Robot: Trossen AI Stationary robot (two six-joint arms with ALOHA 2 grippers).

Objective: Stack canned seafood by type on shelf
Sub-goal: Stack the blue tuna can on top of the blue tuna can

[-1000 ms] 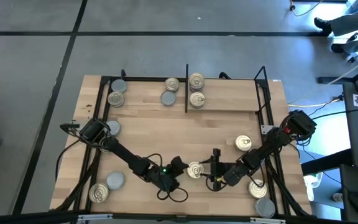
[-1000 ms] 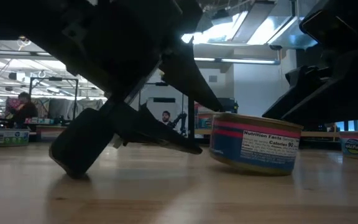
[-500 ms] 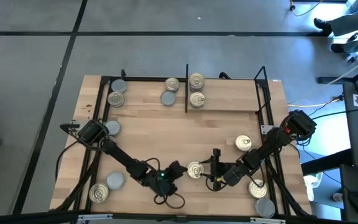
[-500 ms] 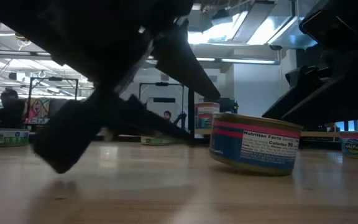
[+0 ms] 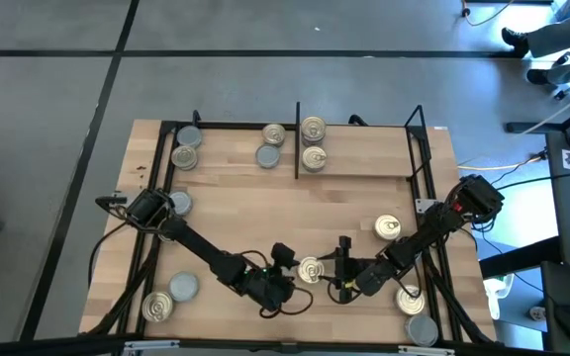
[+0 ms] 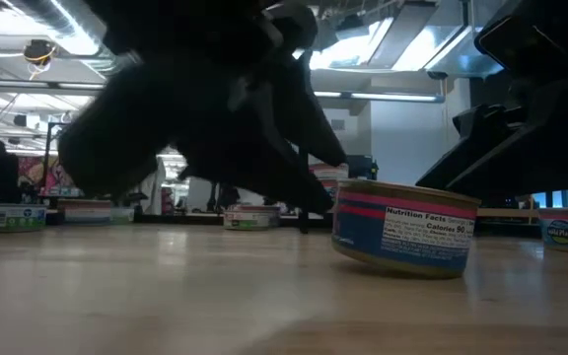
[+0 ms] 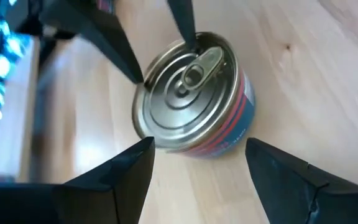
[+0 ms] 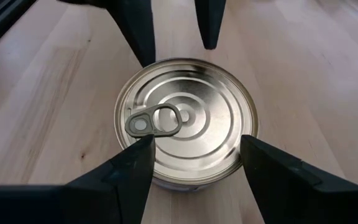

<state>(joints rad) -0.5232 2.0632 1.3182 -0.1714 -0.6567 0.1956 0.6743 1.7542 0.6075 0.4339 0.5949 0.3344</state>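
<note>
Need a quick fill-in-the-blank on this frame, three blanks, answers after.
1. The tin between both tools has a ___ lid.
2. The left tool and right tool both stand ___ around it.
3. On the shelf, two tins sit just right of the black ___.

Answers: pull-tab; open; divider

— What carried the goods?

— A light-wood tabletop [image 5: 265, 213] framed by black bars. Its far strip formed the shelf [image 5: 364, 163], split by an upright divider [image 5: 297, 138].

— What lay on it?

— About six tins [image 5: 312, 129] stood on the shelf, roughly eight more [image 5: 388, 227] lay scattered nearer; lid types were hard to distinguish.
</note>
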